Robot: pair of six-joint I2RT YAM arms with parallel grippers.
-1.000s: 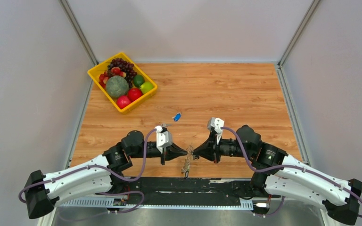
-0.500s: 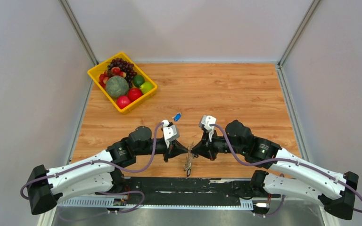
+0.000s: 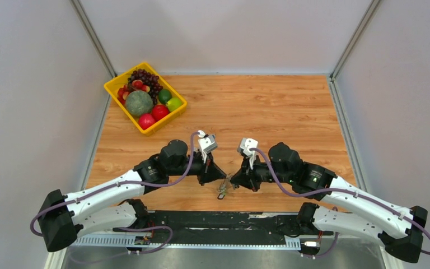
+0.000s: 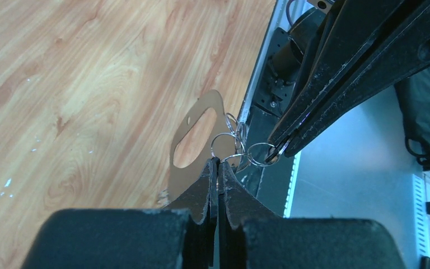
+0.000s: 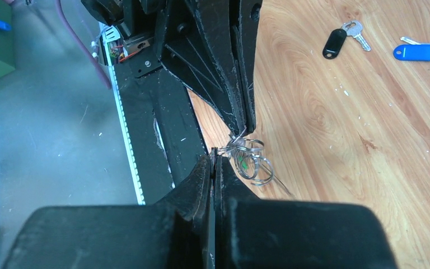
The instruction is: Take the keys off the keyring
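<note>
The keyring (image 4: 228,141) is a cluster of thin linked metal loops held between my two grippers above the table's near edge. It also shows in the right wrist view (image 5: 253,163), with a bit of green among the loops. A flat tan tag (image 4: 186,147) with an oval hole hangs from it. In the top view the bunch (image 3: 222,191) dangles below both tips. My left gripper (image 4: 217,163) is shut on a loop. My right gripper (image 5: 213,153) is shut on the other side. The tips almost touch (image 3: 226,180). Few key blades are visible in the bunch.
A key with a black tag (image 5: 334,42) and a key with a blue tag (image 5: 419,52) lie loose on the wooden table (image 3: 269,112) beyond the grippers. A yellow basket (image 3: 115,83) of fruit stands at the far left. The black base rail (image 3: 224,219) runs along the near edge.
Both grippers have turned a little, still tip to tip. The left wrist now covers the blue-tagged key in the top view. The bunch hangs shorter.
</note>
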